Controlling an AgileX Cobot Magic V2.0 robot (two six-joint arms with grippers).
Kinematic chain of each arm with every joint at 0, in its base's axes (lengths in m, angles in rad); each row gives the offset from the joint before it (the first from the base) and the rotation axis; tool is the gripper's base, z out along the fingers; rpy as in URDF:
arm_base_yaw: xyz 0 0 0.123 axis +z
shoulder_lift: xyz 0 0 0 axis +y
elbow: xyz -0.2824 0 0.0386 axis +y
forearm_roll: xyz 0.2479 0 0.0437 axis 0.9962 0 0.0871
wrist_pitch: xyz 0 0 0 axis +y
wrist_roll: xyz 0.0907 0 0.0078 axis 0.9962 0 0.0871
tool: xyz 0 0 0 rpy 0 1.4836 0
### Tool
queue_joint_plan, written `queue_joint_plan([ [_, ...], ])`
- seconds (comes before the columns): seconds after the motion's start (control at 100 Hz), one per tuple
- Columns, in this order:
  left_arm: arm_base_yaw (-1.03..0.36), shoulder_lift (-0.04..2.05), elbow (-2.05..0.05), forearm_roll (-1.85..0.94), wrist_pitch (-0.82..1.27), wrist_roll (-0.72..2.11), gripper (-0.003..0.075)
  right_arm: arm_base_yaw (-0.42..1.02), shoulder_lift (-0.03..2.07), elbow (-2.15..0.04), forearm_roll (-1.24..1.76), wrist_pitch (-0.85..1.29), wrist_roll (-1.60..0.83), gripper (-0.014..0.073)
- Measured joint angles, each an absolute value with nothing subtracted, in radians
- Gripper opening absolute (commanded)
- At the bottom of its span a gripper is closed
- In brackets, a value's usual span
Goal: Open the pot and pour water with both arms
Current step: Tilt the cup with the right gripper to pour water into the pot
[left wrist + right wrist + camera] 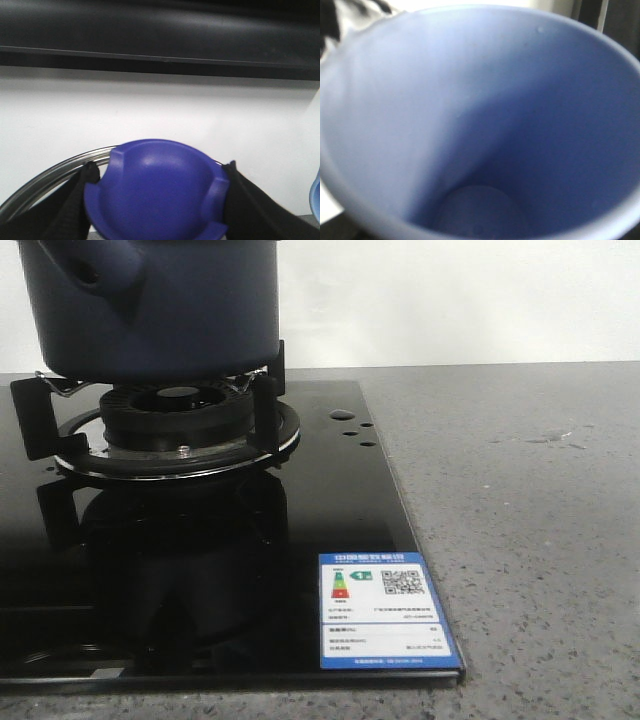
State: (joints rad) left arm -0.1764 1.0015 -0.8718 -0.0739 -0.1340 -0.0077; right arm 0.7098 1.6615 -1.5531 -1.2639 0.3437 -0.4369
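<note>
The dark navy pot point(170, 310) stands on the burner support at the back left of the front view. Its top is cut off by the frame and its stubby handle point(95, 265) points toward the camera. Neither arm shows in that view. In the left wrist view my left gripper point(161, 170) is shut on a round blue lid knob point(157, 195), one black finger point(85, 185) on each side. The lid's metal rim point(45, 177) curves behind it. A pale blue cup point(420, 100) fills the right wrist view, seen down to its bottom, and hides my right fingers.
The burner point(175, 415) sits in a black glass hob point(200, 570) with a blue-and-white energy label point(385, 610) at its front right corner. Grey speckled counter point(520, 520) lies to the right, with a few water drops point(555, 438). A white wall stands behind.
</note>
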Motion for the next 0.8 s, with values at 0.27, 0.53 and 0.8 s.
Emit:
queue_joint_plan([
  [0.27,-0.176,1.002,-0.872,-0.074,-0.134,-0.008,0.0339,0.71,1.662,-1.553,-1.271,0.341,-0.437,0.026],
  [0.53,-0.176,1.002,-0.872,-0.074,-0.134,-0.008,0.0339,0.71,1.662,-1.553,-1.273,0.341,-0.437,0.026],
  [0.8,-0.176,1.002,-0.872,-0.074,-0.134,-0.008,0.0339,0.71,1.662,-1.553,-1.273,0.341,-0.437,0.026],
])
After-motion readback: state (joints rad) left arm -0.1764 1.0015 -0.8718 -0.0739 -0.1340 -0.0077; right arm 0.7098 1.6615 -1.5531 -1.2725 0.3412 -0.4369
